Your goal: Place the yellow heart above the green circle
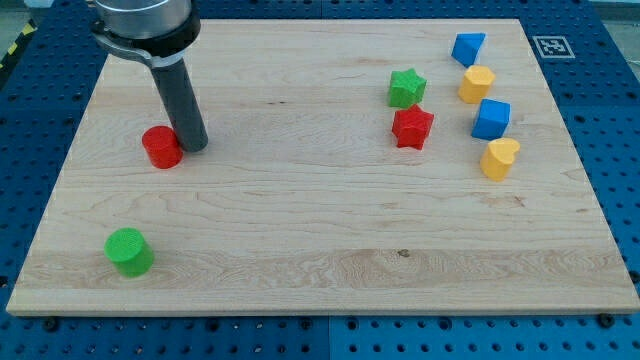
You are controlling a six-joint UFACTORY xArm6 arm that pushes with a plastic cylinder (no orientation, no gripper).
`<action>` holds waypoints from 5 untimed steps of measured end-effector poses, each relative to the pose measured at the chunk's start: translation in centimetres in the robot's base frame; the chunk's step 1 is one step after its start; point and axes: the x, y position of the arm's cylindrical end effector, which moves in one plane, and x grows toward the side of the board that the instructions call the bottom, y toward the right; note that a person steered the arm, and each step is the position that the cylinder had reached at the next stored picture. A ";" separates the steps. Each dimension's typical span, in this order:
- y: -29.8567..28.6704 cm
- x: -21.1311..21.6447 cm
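A pale wooden surface [300, 230] lies on a blue perforated base [610, 120]. The arm's rod carries no fingers; its tip [195, 148] touches the red cylinder [161, 147]. The yellow heart [499, 158] sits far right, well apart from the green circle [129, 251] at lower left.

Block count on the wooden board [300, 220]: eight in total.

Red, two: one circle [161, 147], one star [412, 127].

Green, two: one circle [129, 251], one star [407, 88].

Blue, two: one wedge-like block [467, 47] at upper right of frame, one cube [491, 119].

Yellow, two: one heart [499, 158], one rounded block [477, 84], exact shape not resolved.

One rod is recorded, one tip [193, 146].
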 end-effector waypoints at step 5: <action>38.2 7.8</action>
